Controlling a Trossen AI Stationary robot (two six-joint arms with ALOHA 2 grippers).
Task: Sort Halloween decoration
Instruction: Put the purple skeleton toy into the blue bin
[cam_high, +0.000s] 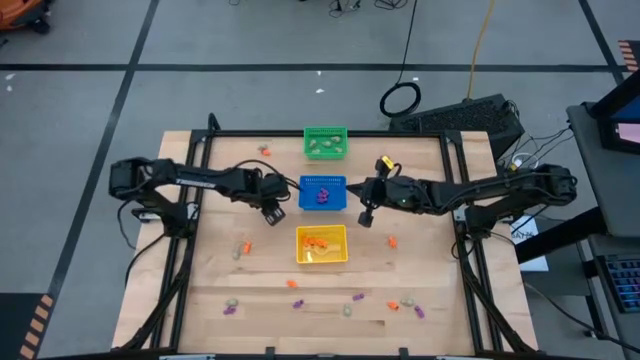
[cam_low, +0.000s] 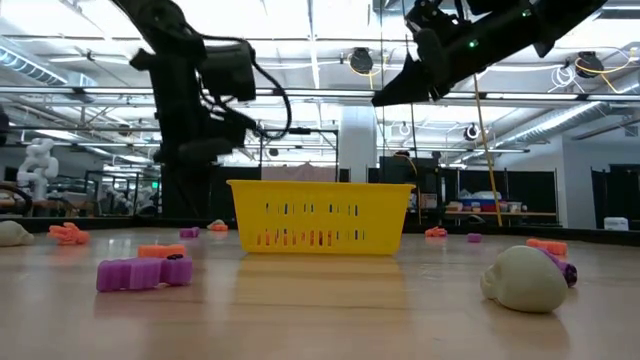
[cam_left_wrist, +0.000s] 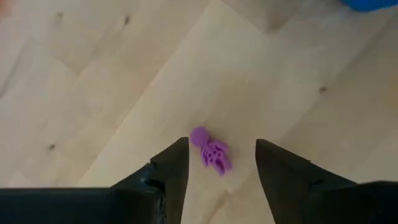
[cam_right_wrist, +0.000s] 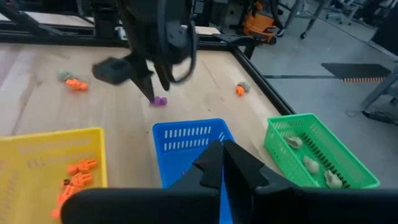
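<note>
Here no writing shows; left gripper (cam_left_wrist: 217, 163) straddles purple skeleton (cam_left_wrist: 212, 151).

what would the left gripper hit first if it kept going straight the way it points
Most likely the small purple trinket lying on the wooden table, right between the open fingers of the left gripper. How far above it the gripper is stays unclear.

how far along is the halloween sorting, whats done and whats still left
Partly done. Orange trinkets lie in the yellow basket, purple ones in the blue basket, pale ones in the green basket. In hand: the left pincer stands open over a purple skeleton on the table, short of the blue basket. The right pincer is shut and empty. Left: roughly a dozen loose trinkets scattered on the table.
</note>
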